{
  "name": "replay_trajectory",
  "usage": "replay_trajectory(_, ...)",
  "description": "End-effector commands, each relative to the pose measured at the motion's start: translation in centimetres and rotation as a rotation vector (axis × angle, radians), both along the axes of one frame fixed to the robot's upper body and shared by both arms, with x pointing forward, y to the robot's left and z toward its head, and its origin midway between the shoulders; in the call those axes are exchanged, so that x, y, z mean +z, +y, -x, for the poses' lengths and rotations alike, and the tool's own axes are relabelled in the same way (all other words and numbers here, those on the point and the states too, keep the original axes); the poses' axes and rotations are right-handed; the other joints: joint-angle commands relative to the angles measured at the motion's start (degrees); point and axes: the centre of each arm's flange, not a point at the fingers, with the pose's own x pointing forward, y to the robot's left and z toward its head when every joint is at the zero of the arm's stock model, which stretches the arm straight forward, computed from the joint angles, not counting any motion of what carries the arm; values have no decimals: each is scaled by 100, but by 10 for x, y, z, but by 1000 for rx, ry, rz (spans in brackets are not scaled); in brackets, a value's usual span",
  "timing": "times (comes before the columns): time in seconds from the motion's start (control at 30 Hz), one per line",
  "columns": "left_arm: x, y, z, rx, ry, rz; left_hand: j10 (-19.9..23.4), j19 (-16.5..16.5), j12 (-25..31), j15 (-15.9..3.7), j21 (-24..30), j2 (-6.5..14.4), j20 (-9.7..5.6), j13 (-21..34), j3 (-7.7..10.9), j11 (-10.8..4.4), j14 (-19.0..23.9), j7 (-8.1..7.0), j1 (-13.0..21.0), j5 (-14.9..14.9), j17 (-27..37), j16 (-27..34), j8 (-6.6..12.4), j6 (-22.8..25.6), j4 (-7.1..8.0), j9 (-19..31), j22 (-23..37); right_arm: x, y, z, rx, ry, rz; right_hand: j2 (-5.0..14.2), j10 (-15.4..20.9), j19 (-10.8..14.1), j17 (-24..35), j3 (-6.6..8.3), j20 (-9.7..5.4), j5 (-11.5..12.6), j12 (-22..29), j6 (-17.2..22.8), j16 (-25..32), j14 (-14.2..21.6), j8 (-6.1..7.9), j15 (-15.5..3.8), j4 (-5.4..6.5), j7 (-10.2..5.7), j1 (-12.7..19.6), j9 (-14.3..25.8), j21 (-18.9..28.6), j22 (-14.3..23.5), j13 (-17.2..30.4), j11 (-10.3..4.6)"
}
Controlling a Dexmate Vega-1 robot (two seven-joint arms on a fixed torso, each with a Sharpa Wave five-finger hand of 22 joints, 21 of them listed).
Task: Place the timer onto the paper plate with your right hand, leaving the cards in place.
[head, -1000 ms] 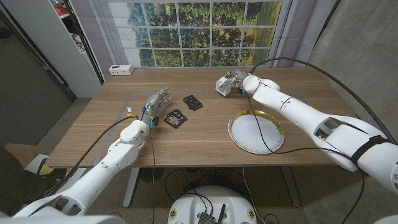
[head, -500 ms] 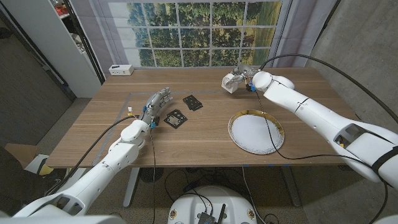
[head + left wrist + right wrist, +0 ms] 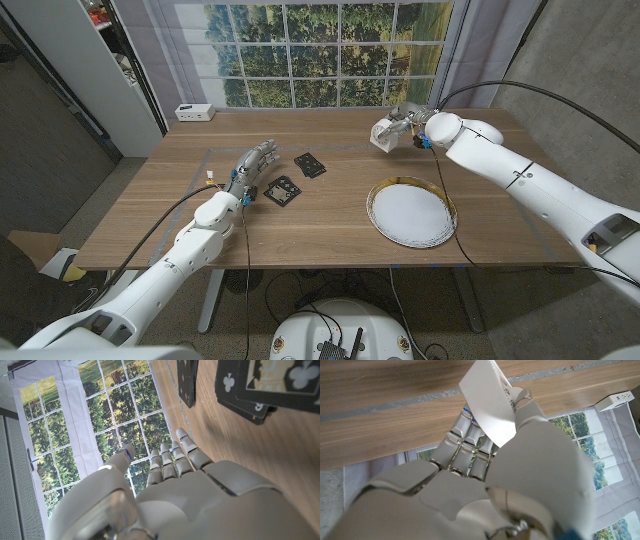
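Note:
My right hand [image 3: 405, 124] grips the white timer [image 3: 385, 135] and holds it in the air above the far part of the table. In the right wrist view the timer [image 3: 489, 403] sticks out past the closed fingers of that hand [image 3: 485, 480]. The paper plate [image 3: 411, 212], white with a gold rim, lies nearer on the table, below and in front of the timer. Two sets of black cards lie left of the plate, one [image 3: 311, 165] farther back and one [image 3: 282, 191] closer. My left hand [image 3: 250, 166] stands beside the cards with fingers apart and holds nothing; the cards [image 3: 260, 385] also appear in the left wrist view.
A white power strip [image 3: 194, 112] sits at the far left corner of the table. Grey tape lines [image 3: 345, 145] mark a rectangle on the wood. A black cable [image 3: 445, 215] from my right arm hangs over the plate.
My right hand has lifted the timer and carried it to the right, farther over the table's back right. The left hand and the cards have not moved.

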Motion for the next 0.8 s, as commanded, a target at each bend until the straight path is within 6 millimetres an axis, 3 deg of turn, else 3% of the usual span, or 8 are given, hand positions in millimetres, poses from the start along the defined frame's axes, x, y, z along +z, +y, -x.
replay_trajectory(0.03, 4, -4, 2, -14, -8, -15, 56, 80, 43, 4, -9, -10, 5, 26, 2, 11, 57, 2, -43, 6, 17, 27, 46, 36, -9, 27, 24, -18, -22, 45, -64, 24, -15, 493, 161, -56, 824, 106, -449, 36, -7, 276, -27, 285, 6, -975, 121, -212, 422, 23, 50, 33, -1, -153)
replay_trajectory(0.33, 6, -6, 2, -19, -9, -22, 62, 92, 43, -1, -19, -7, 5, 37, 7, 11, 62, 6, -47, 6, 16, 24, 47, 53, -12, 28, 24, -34, -32, 66, -101, 59, -51, 489, 151, -128, 851, 101, -458, 38, -19, 283, -79, 293, -19, -975, 119, -223, 423, 15, 112, 45, 21, -139)
replay_trajectory(0.57, 8, -8, -2, -28, -7, -33, 66, 99, 43, -2, -27, -6, 4, 45, 11, 8, 69, 7, -49, 7, 15, 23, 47, 63, -15, 28, 25, -44, -42, 82, -128, 79, -58, 472, 118, -301, 891, 99, -475, 40, -41, 435, -174, 242, 0, -979, 95, -444, 455, 10, 176, 54, 67, -191)
replay_trajectory(0.8, 11, -14, -5, -36, -1, -41, 67, 108, 41, -5, -34, -6, 5, 53, 14, 9, 73, 5, -53, 7, 15, 21, 42, 63, -18, 29, 25, -56, -52, 93, -136, 109, -53, 481, 75, -486, 946, 110, -487, 48, -62, 514, -249, 170, -13, -983, 68, -517, 528, 9, 241, 70, 131, -217)
